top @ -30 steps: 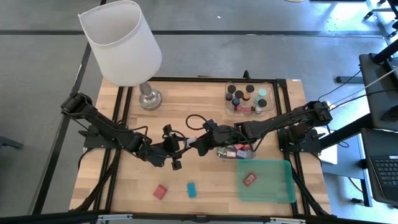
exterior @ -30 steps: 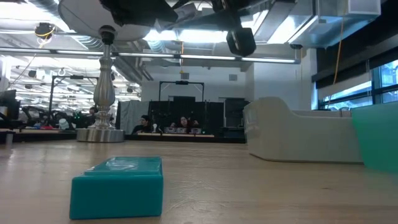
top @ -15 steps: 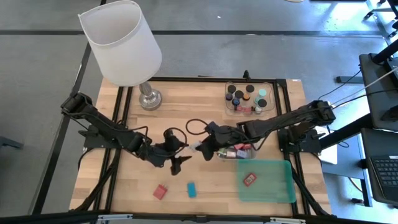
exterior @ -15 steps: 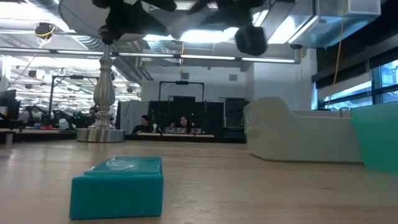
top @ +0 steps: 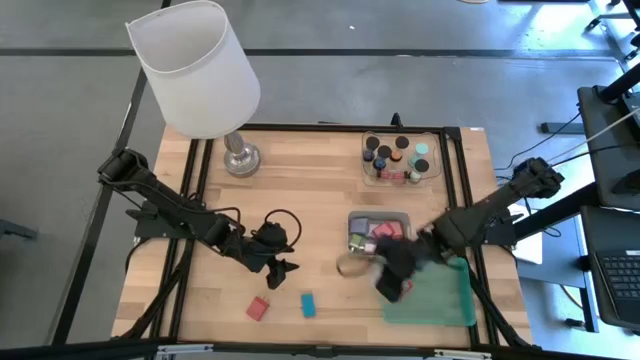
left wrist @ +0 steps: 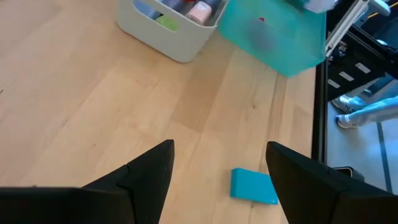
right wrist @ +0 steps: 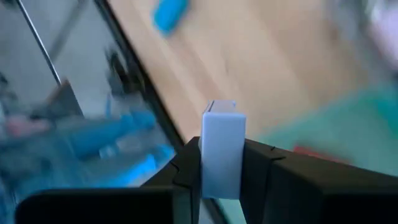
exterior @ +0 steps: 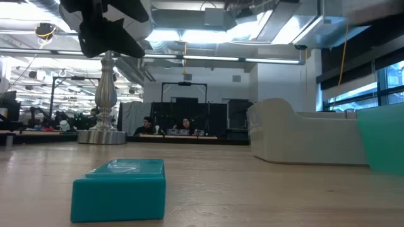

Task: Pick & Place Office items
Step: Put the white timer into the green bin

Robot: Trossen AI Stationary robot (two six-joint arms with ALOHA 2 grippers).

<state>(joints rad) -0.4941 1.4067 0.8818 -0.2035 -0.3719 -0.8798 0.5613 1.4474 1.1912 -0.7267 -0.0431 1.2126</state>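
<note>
We judge the sorting partly done: several small pieces already sit in the grey tray (top: pixel 380 219) and the clear tray (top: pixel 399 178), and a red piece (right wrist: pixel 309 151) lies in the green tray (top: pixel 452 300). Our right gripper (right wrist: pixel 222 163) hangs at the green tray's edge, its fingers clamped on a lavender block (right wrist: pixel 221 149). Our left gripper (left wrist: pixel 219 163), fingers spread and empty, hovers behind and to the left of the teal block (left wrist: pixel 254 185), which, like the red block (top: pixel 259 307), lies loose on the table (top: pixel 300 160).

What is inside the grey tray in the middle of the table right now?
The grey tray holds small blocks: pink, green and red ones show. Its near wall hides the lower contents in the left wrist view; from above the pieces are too small to count.
</note>
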